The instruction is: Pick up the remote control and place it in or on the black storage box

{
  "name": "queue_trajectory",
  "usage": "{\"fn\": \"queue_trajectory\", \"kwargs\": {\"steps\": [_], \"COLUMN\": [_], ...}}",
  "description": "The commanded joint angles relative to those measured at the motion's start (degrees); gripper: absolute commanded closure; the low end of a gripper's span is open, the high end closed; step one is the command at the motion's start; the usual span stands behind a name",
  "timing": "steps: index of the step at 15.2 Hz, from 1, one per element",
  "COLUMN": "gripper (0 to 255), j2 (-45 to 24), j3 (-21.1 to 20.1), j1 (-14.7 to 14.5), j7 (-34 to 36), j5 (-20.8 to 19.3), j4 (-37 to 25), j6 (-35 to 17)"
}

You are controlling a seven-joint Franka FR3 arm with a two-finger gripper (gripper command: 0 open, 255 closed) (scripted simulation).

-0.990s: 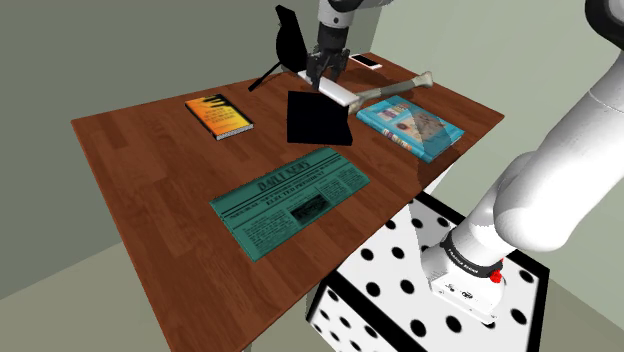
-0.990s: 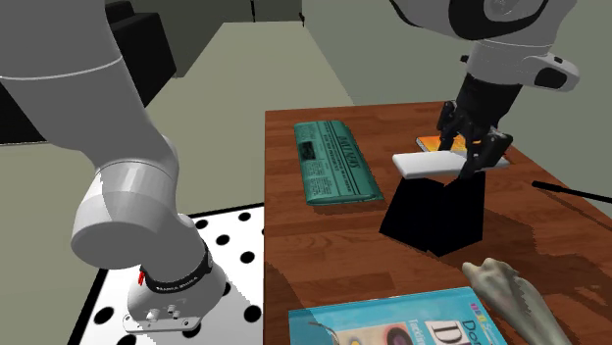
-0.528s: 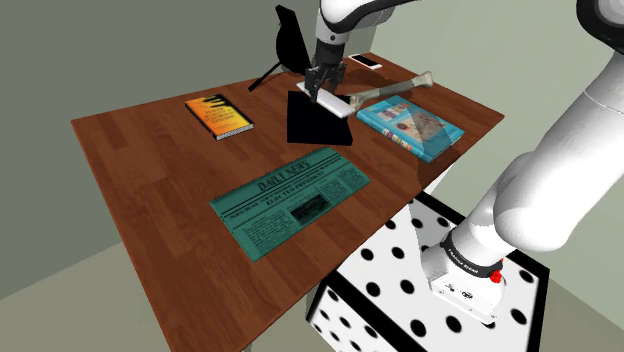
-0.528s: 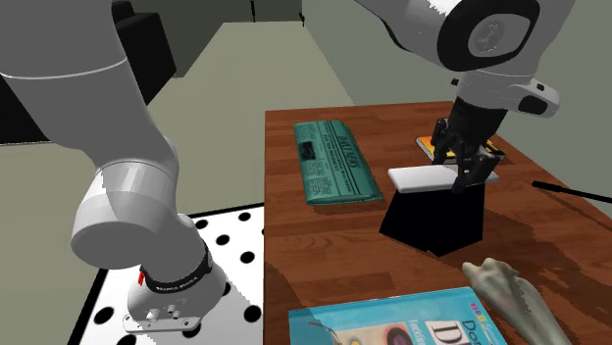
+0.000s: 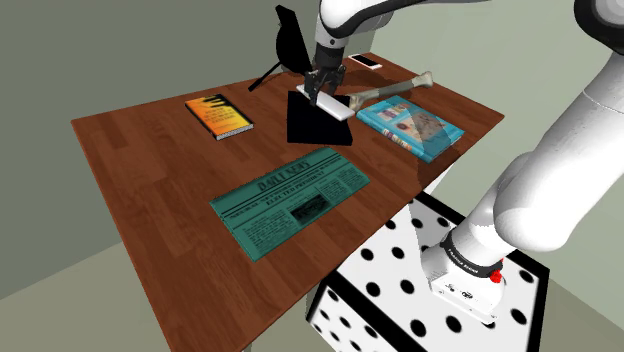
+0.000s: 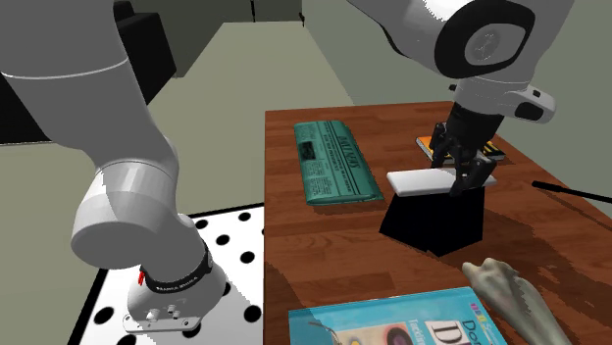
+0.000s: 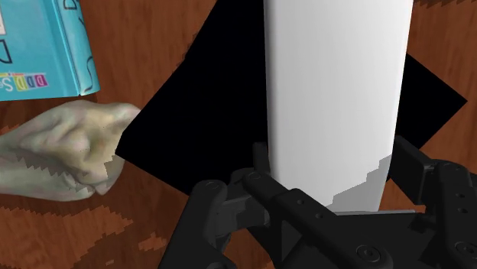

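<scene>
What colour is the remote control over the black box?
The flat remote control is plain white, clearest in the wrist view.

1. One white flat remote control (image 5: 338,106).
2. One black square storage box (image 5: 315,128).
3. Two books: one orange-covered book (image 5: 218,116), one light-blue book (image 5: 410,127).
4. One folded teal newspaper (image 5: 290,201).
5. One pale bone-shaped object (image 5: 400,86).
6. One white smartphone (image 5: 366,62).
7. One black object on thin legs (image 5: 288,40), kind unclear.
8. One brown wooden table (image 5: 150,170).

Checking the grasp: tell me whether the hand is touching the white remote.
Touching. In the wrist view the hand clasps the white remote, both black fingers pressed against its long sides, no gap.
</scene>
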State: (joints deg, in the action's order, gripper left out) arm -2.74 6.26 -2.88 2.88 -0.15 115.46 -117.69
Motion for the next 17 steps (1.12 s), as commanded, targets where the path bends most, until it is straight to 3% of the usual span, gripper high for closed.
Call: {"fn": "queue_trajectory", "kwargs": {"steps": [1, 6, 10, 17], "gripper": [0, 0, 0, 0], "j2": [0.01, 0.01, 1.86, 1.86], "j3": [0.00, 0.00, -0.04, -0.04], "j1": [0.00, 0.00, -0.06, -0.06], "j7": [0.00, 0.00, 0.15, 0.15], "j5": [0.00, 0.00, -0.21, -0.21], "j4": [-0.01, -0.01, -5.20, -5.20], "j6": [-0.01, -0.01, 7.02, 7.02]}}
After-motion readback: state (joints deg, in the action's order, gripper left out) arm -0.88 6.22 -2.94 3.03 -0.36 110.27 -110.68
